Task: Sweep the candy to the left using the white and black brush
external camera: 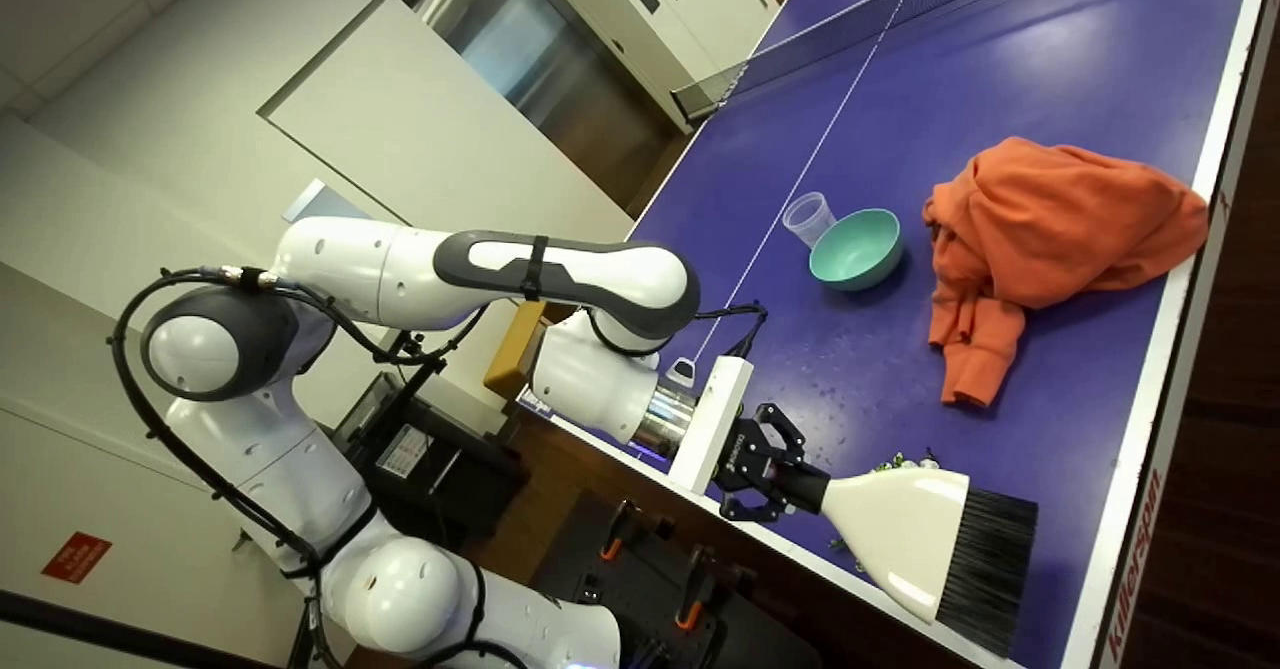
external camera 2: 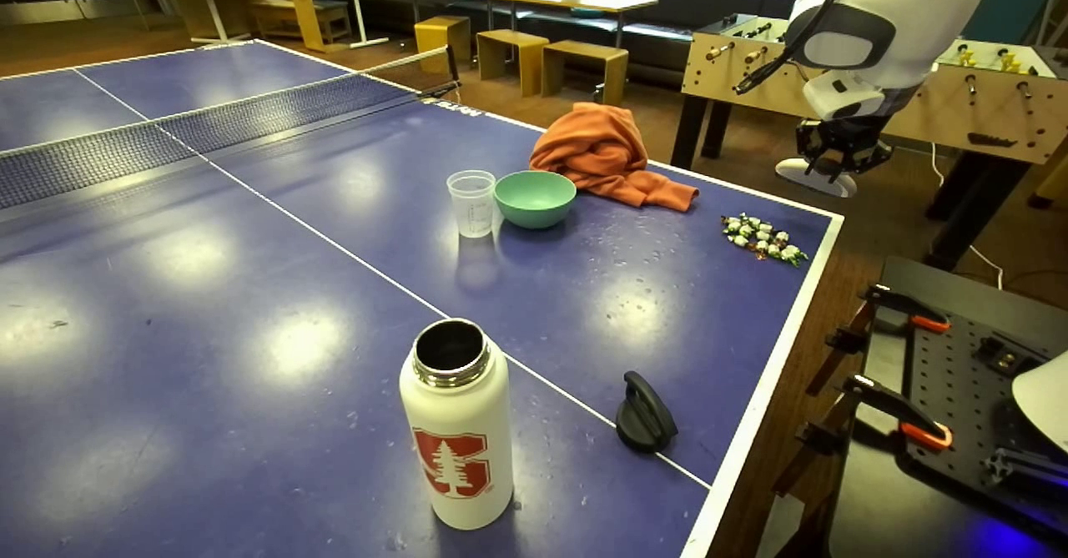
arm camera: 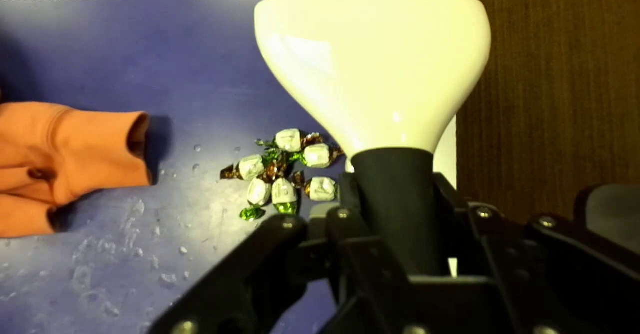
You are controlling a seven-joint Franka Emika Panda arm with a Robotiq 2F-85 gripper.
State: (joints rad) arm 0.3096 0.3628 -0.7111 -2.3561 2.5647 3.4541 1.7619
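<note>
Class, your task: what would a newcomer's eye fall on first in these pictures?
Probably the white and black brush, held in the pincer near a corner of the blue table. Then the crumpled orange garment at the table's edge. In an exterior view, the open white bottle stands in the foreground.

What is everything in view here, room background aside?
ping-pong table: 1, blue, centre
net: 1, dark, across table
wrapped candies: about twelve, whitish, green and brown, table corner
brush: 1, white and black, near candies
sweatshirt: 1, orange, table edge
bowl: 1, teal, near sweatshirt
plastic cup: 1, clear, beside bowl
water bottle: 1, white, red emblem, on table
bottle lid: 1, black, near bottle
clamps: 2, black and orange, beside table
Panda arm: 1, mostly white, table end
Robotiq gripper: 1, black, gripping brush handle
</note>
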